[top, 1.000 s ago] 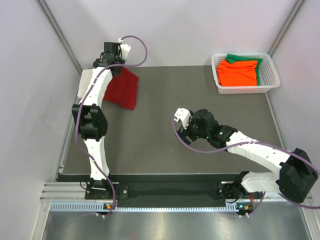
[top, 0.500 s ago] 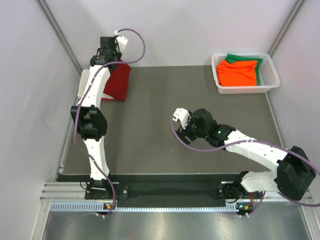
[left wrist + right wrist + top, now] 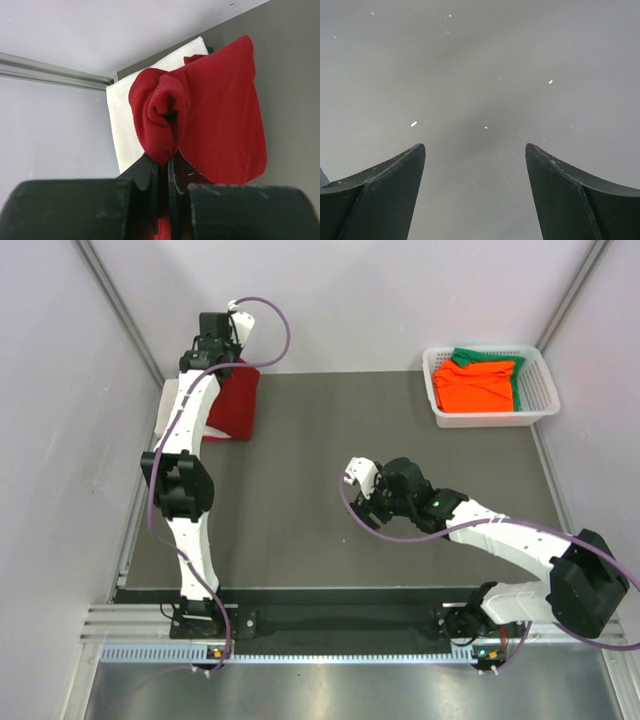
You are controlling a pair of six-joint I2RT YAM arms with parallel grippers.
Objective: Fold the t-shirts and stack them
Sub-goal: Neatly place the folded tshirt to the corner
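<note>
We log: dark red t-shirt (image 3: 220, 115), plain; white t-shirt (image 3: 125, 125), plain; orange t-shirt (image 3: 478, 385); green t-shirt (image 3: 490, 355); white basket (image 3: 543, 388), lattice pattern; dark grey table (image 3: 300, 490).

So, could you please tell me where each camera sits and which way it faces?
Top external: above and behind the bases, looking down on the table; left arm and right arm show.
Left wrist: on the left arm, looking along the left pincer, shut on the dark red t-shirt; white t-shirt beyond.
Right wrist: on the right arm, facing bare table; open right pincer frames the bottom.
Shared: top external and left wrist show the dark red t-shirt.
</note>
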